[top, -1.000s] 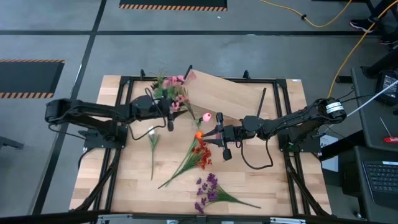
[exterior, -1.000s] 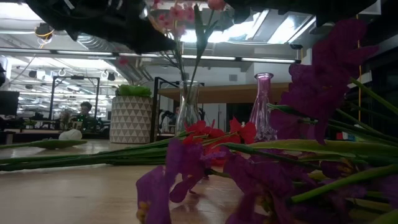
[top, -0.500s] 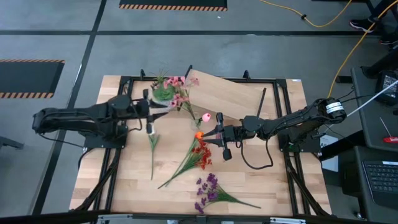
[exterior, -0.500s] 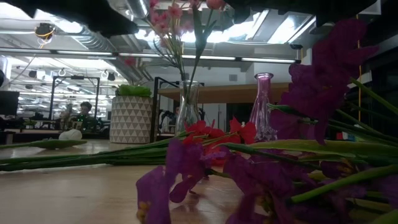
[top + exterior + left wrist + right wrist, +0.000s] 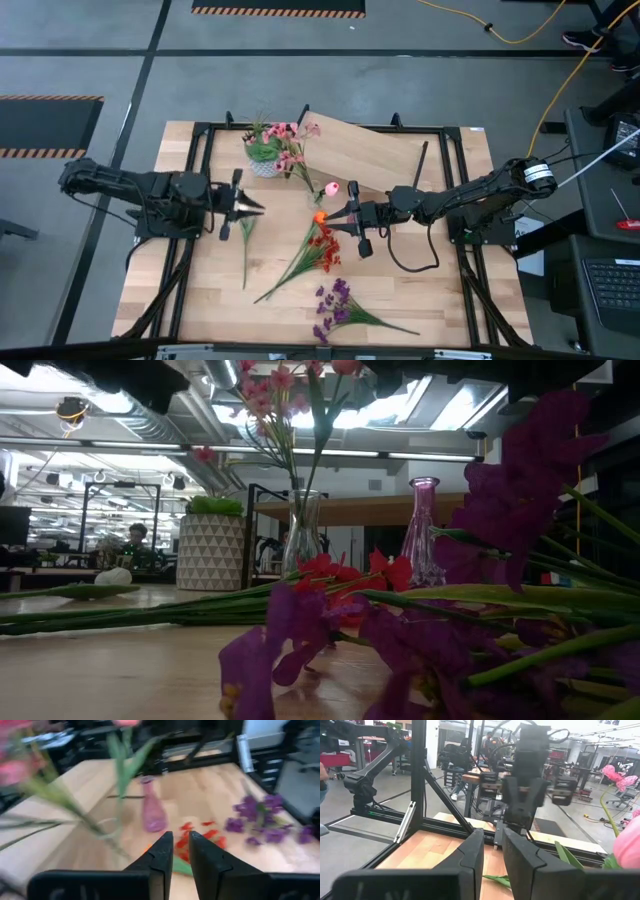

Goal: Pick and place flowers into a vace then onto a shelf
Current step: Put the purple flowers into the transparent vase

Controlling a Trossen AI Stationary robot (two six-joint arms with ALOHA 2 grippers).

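A clear glass vase [image 5: 303,530] stands on the table and holds the pink cluster [image 5: 285,150] and a single pink bloom [image 5: 625,845]. An empty pink vase [image 5: 423,530] stands to its right. On the table lie a white flower [image 5: 245,235], an orange bloom [image 5: 320,215], the red-orange bunch [image 5: 322,248] and purple sprays [image 5: 335,305]. The shelf [image 5: 370,150] stands at the far middle. My left gripper [image 5: 257,208] hangs left of the vases, its fingers [image 5: 165,855] nearly together around nothing. My right gripper [image 5: 330,214] hovers level above the orange bloom, with only a slit between its fingers [image 5: 470,855].
A green plant in a white patterned pot [image 5: 263,157] stands at the far left beside the flower vase. Black frame rails [image 5: 190,200] run along the table's sides. People sit at desks in the room behind the table [image 5: 135,540].
My left gripper has drawn back from the flowers in the clear vase toward the table's left edge and a little toward the near edge, swinging level. The flowers have stayed standing in the vase.
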